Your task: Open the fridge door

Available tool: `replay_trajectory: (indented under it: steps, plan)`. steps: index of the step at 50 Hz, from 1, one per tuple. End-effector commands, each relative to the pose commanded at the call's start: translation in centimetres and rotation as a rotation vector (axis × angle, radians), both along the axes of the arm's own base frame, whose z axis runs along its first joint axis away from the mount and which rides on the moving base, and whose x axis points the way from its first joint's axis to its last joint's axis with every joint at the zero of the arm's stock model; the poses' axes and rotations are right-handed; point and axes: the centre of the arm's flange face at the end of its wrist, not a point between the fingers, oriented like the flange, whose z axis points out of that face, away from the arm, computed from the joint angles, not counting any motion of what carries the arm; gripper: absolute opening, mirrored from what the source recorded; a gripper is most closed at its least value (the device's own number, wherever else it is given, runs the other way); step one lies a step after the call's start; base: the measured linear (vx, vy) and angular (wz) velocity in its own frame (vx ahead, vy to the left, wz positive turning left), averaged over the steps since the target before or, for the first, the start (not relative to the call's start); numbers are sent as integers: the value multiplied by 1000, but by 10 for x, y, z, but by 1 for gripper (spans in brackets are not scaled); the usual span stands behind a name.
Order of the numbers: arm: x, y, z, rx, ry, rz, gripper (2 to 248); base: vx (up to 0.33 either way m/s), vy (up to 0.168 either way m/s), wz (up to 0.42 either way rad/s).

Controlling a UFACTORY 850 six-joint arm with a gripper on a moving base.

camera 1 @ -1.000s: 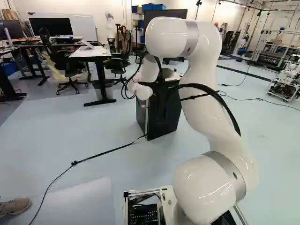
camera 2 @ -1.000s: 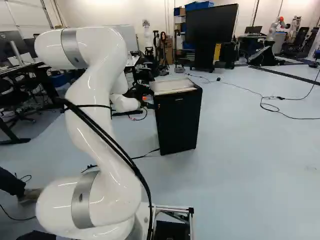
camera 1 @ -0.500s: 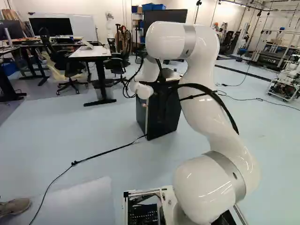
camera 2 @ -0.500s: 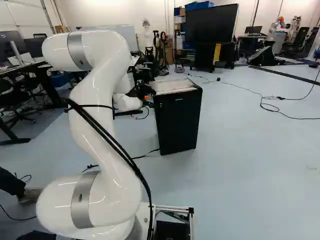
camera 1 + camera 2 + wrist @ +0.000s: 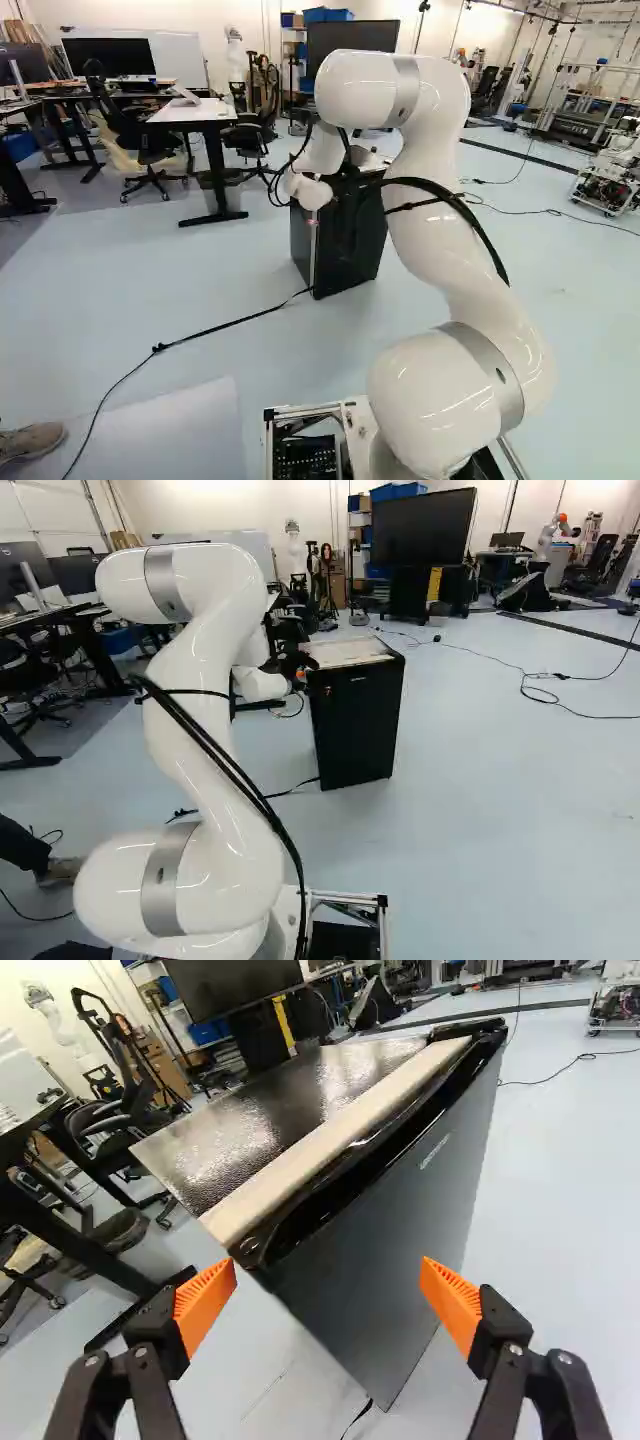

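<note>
A small black fridge stands ahead of the arm, its door closed. In the right base view my gripper is at the fridge's upper left corner, partly hidden by the wrist. The wrist view shows the gripper open, its orange pads wide apart. Beyond them lies the dark door face, with a recessed black lip along its top edge and a pale strip behind that. One top corner of the door lies ahead of the gap between the fingers, which hold nothing.
A white-topped desk and office chairs stand left of the fridge in the left base view. A black cable runs along the floor from the fridge's foot. Another robot is far back in the right base view.
The arm's upper part and wrist have shifted slightly to the right in both base views, bringing the gripper closer against the fridge's upper corner in view. The base and fridge have not moved.
</note>
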Motion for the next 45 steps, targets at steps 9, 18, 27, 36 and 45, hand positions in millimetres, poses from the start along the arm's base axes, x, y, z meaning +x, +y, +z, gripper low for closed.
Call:
replay_trajectory:
  steps: [9,18,27,36,45]
  plan:
    - [-4,-14,1,3,5,-29,247,0,0,0]
    - [-13,-27,2,5,16,-56,247,1,3,7]
    - [-28,-42,2,34,43,-124,247,-1,-4,-14]
    - [-46,-56,0,81,81,-215,247,-3,-12,-2]
    - [-63,-70,-3,134,116,-311,247,2,1,-10]
